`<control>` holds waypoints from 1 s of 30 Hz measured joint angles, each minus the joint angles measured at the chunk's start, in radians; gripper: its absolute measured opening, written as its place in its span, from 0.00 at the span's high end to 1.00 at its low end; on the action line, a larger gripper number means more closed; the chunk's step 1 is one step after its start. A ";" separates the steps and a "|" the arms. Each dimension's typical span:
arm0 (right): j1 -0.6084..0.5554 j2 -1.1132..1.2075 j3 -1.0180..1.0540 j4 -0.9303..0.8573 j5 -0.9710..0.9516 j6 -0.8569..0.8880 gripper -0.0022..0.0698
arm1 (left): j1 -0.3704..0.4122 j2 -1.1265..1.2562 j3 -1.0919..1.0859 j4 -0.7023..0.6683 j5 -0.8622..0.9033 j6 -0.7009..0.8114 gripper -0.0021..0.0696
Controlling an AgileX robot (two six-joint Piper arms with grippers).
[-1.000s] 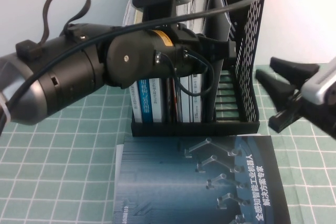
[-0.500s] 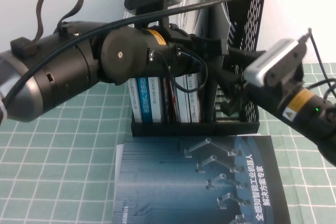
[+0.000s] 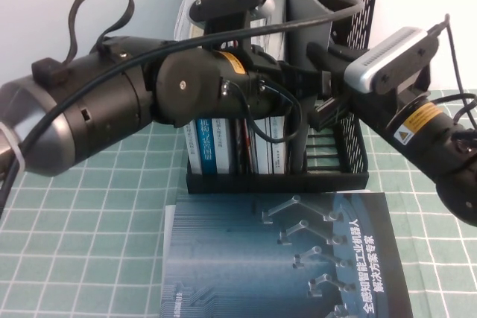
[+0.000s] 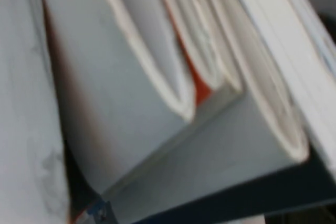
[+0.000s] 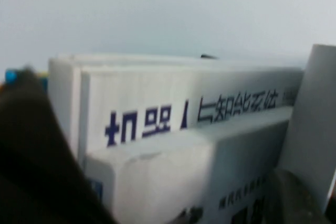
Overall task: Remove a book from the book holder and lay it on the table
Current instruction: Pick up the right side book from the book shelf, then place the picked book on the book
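Currently both arms are reaching into the book holder (image 3: 350, 72) from opposite sides. Left arm comes in near-horizontal from the left, its wrist across the front of the upright books; left gripper (image 3: 317, 78) is in front of them. Right arm angles up from the lower right, white wrist camera on top, right gripper (image 3: 328, 87) at the holder's open right-hand slot, just beside the left one.

Book holder: black, perforated side wall, slatted base, standing upright at the back of the table (image 3: 82, 214), taller than the books. The book (image 3: 302, 13) is in the holder, only its plain grey face showing behind the arms, leaning a bit. Narrower books with blue and white spines (image 3: 205, 147) stand in the left slots. Dark blue book (image 3: 283, 258) with silvery robot arms lies flat on the green grid cloth just in front of the holder.

Left wrist view: close on fanned page edges and an orange-red strip (image 4: 197, 85) between covers. Left fingers: cannot tell how far apart. Right fingers are still apart; cannot tell what, if anything, they grip.
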 joint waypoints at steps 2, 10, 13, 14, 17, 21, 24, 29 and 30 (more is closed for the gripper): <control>0.000 -0.010 0.000 0.011 -0.030 -0.004 0.95 | -0.007 -0.007 0.000 0.003 0.007 0.002 0.97; 0.000 -0.190 0.000 0.064 -0.057 -0.082 0.96 | -0.027 -0.172 -0.023 0.021 0.049 0.102 0.97; 0.000 -0.299 0.000 0.063 0.017 -0.132 0.96 | -0.027 -0.267 -0.034 0.054 0.078 0.131 0.97; 0.000 -0.340 0.000 0.056 0.082 -0.158 0.96 | -0.027 -0.306 -0.034 0.071 0.096 0.133 0.97; 0.000 -0.459 0.000 0.006 0.298 -0.264 0.96 | -0.027 -0.391 -0.034 0.112 0.153 0.139 0.97; 0.000 -0.612 0.000 -0.106 0.592 -0.311 0.96 | -0.027 -0.491 -0.034 0.169 0.283 0.150 0.97; 0.000 -0.711 0.000 -0.242 0.763 -0.244 0.96 | -0.027 -0.560 -0.034 0.199 0.384 0.151 0.97; 0.036 -0.832 0.000 -0.512 0.942 0.046 0.96 | -0.027 -0.641 -0.038 0.229 0.484 0.152 0.97; 0.050 -0.839 0.002 -0.562 0.957 0.093 0.96 | -0.027 -0.653 -0.040 0.229 0.499 0.152 0.97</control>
